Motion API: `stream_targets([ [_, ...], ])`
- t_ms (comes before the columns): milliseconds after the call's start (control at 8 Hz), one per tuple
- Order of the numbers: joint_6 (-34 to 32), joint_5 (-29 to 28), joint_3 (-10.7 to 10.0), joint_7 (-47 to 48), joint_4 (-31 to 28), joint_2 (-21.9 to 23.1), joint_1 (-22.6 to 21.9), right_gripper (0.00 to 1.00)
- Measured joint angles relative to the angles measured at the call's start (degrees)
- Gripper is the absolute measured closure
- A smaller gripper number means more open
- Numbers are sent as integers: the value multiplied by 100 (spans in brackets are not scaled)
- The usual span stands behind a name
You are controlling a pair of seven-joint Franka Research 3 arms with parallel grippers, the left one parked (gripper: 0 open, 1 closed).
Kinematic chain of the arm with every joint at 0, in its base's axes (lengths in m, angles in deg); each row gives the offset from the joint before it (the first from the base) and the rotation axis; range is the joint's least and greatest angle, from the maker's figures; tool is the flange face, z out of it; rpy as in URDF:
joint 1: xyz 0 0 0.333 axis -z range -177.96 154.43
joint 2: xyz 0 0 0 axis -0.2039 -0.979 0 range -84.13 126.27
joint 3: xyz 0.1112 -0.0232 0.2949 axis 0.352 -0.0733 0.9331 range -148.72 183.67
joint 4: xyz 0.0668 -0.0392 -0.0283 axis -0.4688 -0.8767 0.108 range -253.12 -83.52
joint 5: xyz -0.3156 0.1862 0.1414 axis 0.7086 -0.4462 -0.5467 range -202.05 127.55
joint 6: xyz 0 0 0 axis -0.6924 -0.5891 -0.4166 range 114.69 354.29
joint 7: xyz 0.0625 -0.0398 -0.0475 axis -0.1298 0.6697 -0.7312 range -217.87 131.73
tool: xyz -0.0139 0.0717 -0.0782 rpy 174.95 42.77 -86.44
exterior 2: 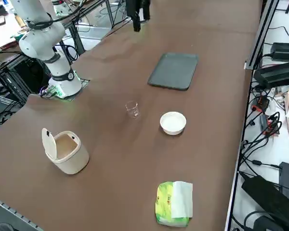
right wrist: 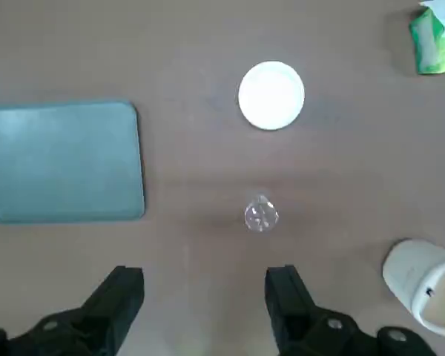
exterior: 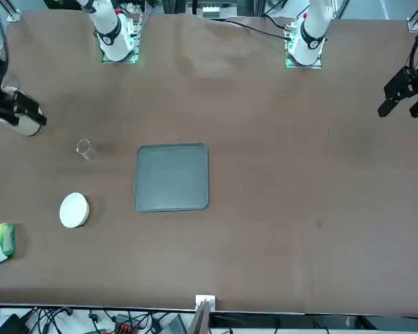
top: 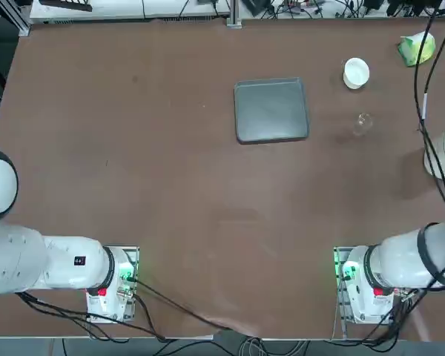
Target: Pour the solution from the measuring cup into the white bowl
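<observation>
Overhead, right gripper hovering high, fingers spread wide, gripping nothing. Small clear glass measuring cup standing upright on brown table just ahead of fingertips; round white bowl sitting farther beyond, apart from cup, leaving pouring room.

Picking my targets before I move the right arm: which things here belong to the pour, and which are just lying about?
For the job: measuring cup, white bowl, right gripper, open, above the table short of the cup.

Lying about: grey tray, beige lidded bin, green wipes pack.
</observation>
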Motion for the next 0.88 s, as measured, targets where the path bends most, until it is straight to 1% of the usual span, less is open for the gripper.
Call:
stream_targets([
  [125, -55, 125, 12, 29, -332, 375, -167, 0],
  [250, -163, 152, 11, 13, -539, 659, -242, 0],
  [375, -192, 152, 7, -16, -627, 814, -249, 0],
  [625, -160, 130, -24, -35, -627, 883, -246, 0],
  [875, -111, -71, -92, -67, -604, 858, -228, 0],
])
